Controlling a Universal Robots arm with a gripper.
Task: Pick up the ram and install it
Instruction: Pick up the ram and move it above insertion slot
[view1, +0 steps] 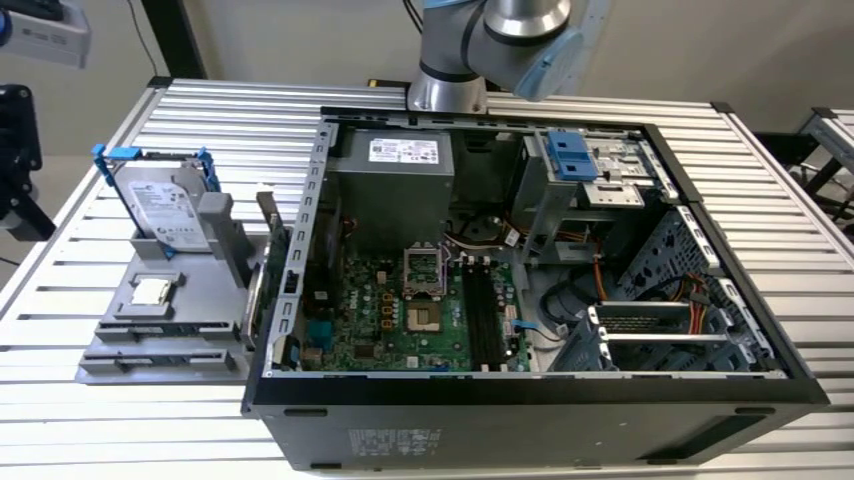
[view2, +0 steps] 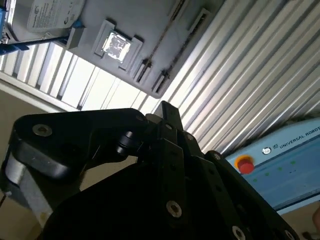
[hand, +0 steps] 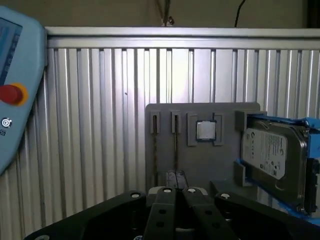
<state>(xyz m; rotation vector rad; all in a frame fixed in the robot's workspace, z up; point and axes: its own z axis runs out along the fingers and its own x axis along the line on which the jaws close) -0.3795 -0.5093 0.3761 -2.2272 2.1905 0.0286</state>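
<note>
In the first wrist view, two ram sticks show edge-on as thin dark lines, one ram (hand: 154, 150) beside the other (hand: 176, 150). They stand in the slots of a grey holder (hand: 200, 160) on the slatted table. The second wrist view shows the same ram (view2: 161, 40) as a thin line on that holder (view2: 95, 25). My gripper (hand: 175, 179) hangs well above the holder with its black fingers closed together and nothing between them. The gripper's dark linkage (view2: 165, 150) fills the near part of the second wrist view. The long black motherboard slots (view1: 483, 320) lie bare inside the open case.
The open computer case (view1: 314, 200) sits mid-table, with the grey holder (view1: 134, 320) at the exterior view's left. On the holder stand a silver hard drive in a blue frame (view1: 163, 205) and a small square chip (view1: 151, 291). A blue pendant with a red button (hand: 11, 94) lies beyond the table.
</note>
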